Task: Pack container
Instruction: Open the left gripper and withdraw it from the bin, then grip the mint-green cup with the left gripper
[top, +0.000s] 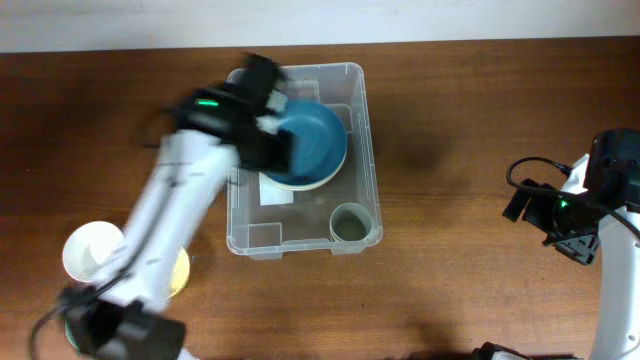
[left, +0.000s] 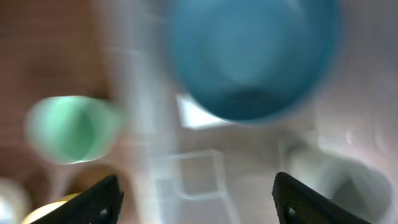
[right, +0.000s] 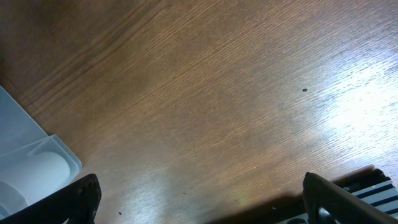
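Observation:
The clear plastic container (top: 240, 235) stands mid-table. Inside it a blue bowl (top: 312, 140) rests in a cream bowl, and a small grey-green cup (top: 350, 222) stands in the near right corner. My left gripper (top: 272, 125) hovers over the container's left side, beside the blue bowl. The left wrist view is blurred: the blue bowl (left: 255, 56) is ahead, the container's wall (left: 140, 124) crosses the frame, and the left gripper (left: 202, 202) is open with nothing between its fingers. My right gripper (right: 208, 199) is open over bare wood, right of the container's corner (right: 31, 162).
Outside the container at the near left stand a white cup (top: 92, 250) and something yellow (top: 178, 272). A green cup (left: 71, 127) shows beyond the wall in the left wrist view. The right arm (top: 575, 210) stays at the table's right edge.

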